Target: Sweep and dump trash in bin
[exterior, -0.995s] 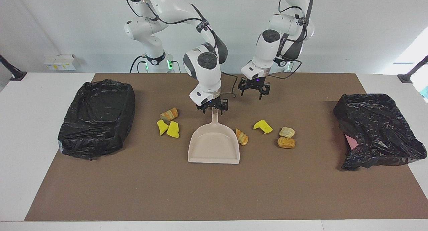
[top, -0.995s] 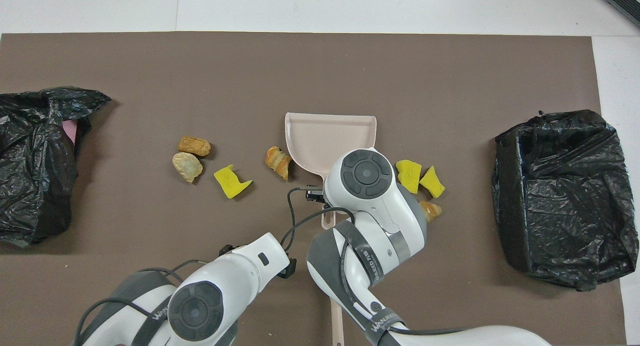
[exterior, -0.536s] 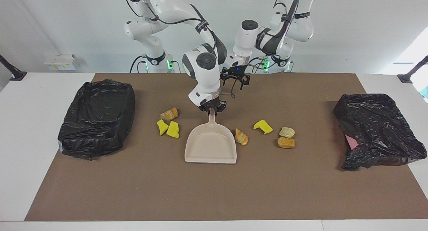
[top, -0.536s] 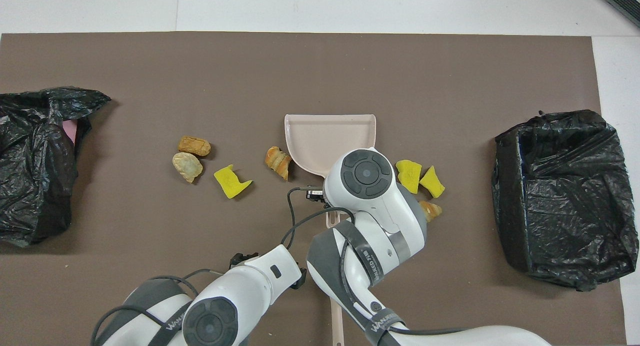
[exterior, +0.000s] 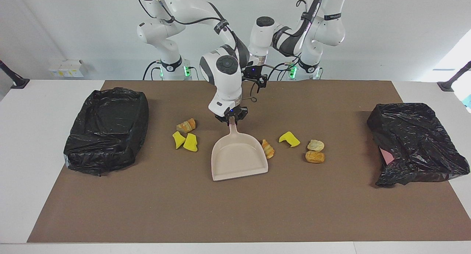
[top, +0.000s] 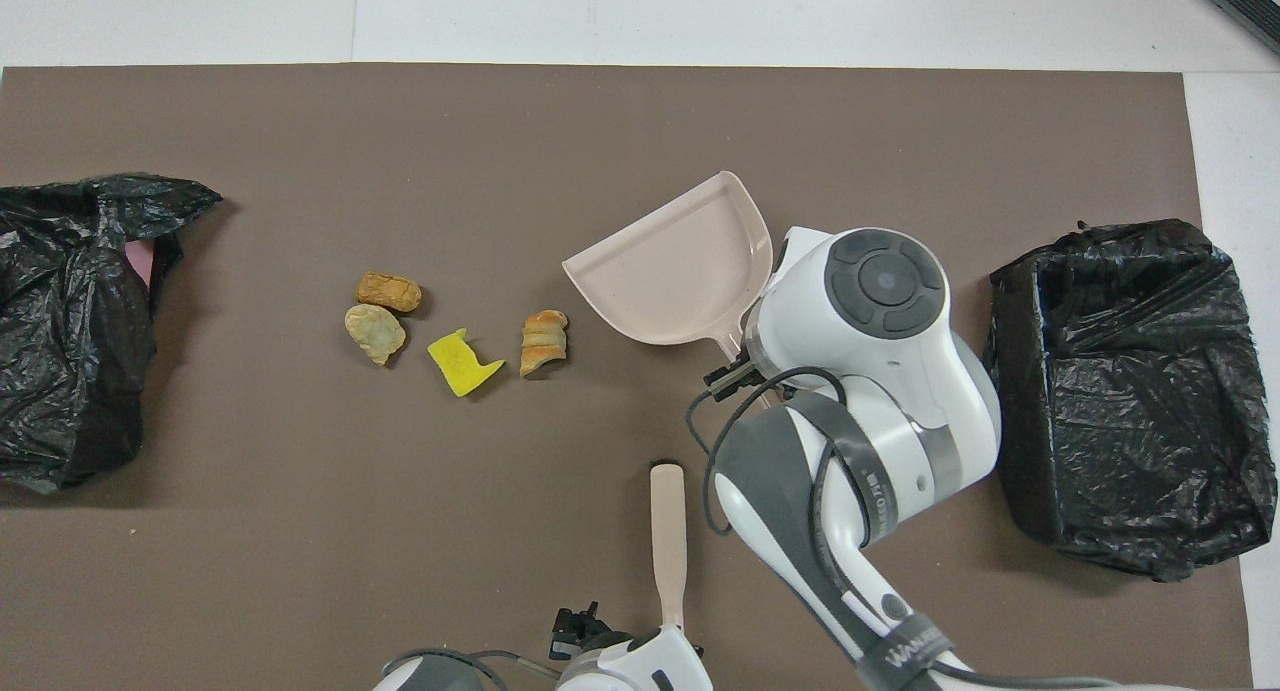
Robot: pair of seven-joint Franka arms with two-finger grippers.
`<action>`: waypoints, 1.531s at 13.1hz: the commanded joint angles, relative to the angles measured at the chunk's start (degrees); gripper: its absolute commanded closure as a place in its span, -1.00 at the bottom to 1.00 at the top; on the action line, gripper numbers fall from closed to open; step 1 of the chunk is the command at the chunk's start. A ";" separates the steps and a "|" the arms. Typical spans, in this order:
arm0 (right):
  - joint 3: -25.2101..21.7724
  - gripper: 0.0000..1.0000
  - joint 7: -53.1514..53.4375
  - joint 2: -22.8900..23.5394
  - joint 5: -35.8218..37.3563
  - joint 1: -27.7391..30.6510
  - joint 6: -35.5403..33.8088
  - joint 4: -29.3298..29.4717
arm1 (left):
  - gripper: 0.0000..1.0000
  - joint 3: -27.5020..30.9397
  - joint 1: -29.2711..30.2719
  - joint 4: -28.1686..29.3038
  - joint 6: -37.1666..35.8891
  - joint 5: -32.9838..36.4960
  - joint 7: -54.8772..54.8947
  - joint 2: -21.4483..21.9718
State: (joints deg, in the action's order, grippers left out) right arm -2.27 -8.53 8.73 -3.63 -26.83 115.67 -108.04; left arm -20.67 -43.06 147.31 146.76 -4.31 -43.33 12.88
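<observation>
My right gripper point(exterior: 231, 118) is shut on the handle of the beige dustpan point(exterior: 239, 158). The pan point(top: 670, 271) sits turned, its mouth facing away from the robots and toward the left arm's end. A bread lump point(exterior: 267, 148) lies near its side. A yellow wedge point(exterior: 289, 139), a pale lump point(exterior: 315, 145) and a brown lump point(exterior: 315, 157) lie toward the left arm's end. Two yellow wedges point(exterior: 186, 141) and a bread lump point(exterior: 187, 125) lie toward the right arm's end, hidden under the arm in the overhead view. My left gripper point(exterior: 255, 79) hangs over the robots' edge of the mat.
A black-bagged bin point(exterior: 106, 129) stands at the right arm's end, also in the overhead view point(top: 1120, 391). A crumpled black bag point(exterior: 415, 143) lies at the left arm's end. A beige stick handle point(top: 667, 531) lies near the robots' edge, by the left arm.
The right gripper has turned the dustpan and shifted it, and the pan's side has nudged the bread lump beside it. The left gripper has drawn back toward the robots.
</observation>
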 commanded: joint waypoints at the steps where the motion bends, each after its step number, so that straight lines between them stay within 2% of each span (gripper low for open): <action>1: 0.16 1.00 -14.25 -0.56 3.44 1.77 -1.32 0.37 | -1.00 -0.51 -0.70 -0.61 0.37 -0.17 -2.28 0.83; 4: 0.07 1.00 -31.41 -0.56 6.95 3.28 -3.95 0.46 | -1.00 -1.65 -1.14 -4.47 -1.39 0.01 -5.62 -2.41; 8: 0.07 1.00 -37.15 -0.56 8.72 3.71 -5.36 0.55 | -1.00 -2.44 -1.23 -4.84 -1.48 0.27 -6.76 -4.35; 11: 0.16 1.00 -39.80 -1.26 7.67 3.98 -11.76 0.81 | -1.00 -2.71 -2.02 -5.71 -1.31 0.80 -7.82 -7.95; 13: 0.16 1.00 -43.82 -1.53 8.28 4.42 -11.35 0.55 | -1.00 -2.80 -2.02 -5.72 -1.39 0.80 -8.95 -8.05; 14: 0.16 1.00 -47.24 -1.27 8.29 4.59 -9.25 0.29 | -0.86 -2.80 -2.02 -5.80 -1.39 0.80 -9.75 -8.05; 15: 0.16 1.00 -48.93 -1.26 8.29 4.68 -6.62 -0.41 | -0.31 -2.80 -2.02 -5.89 -1.48 0.80 -10.10 -8.05; 16: 0.16 1.00 -49.12 -1.26 8.29 4.68 -5.98 -0.50 | 0.51 -2.88 -2.02 -5.89 -1.31 0.80 -10.63 -8.40; 17: 0.16 1.00 -49.12 -1.44 8.29 4.68 -5.98 -0.77 | 1.00 -2.88 -2.02 -6.07 -1.39 0.80 -10.81 -8.92; 20: 0.07 1.00 -48.95 -2.49 8.29 4.59 -4.31 -3.22 | 1.00 -2.80 -1.76 -6.07 -1.92 0.80 -10.72 -8.93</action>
State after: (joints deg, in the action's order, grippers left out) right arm -2.37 -55.80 8.08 4.02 -22.77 109.27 -108.53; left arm -24.21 -43.93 142.17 146.38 -4.15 -52.76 4.46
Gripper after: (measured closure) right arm 0.674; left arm 0.573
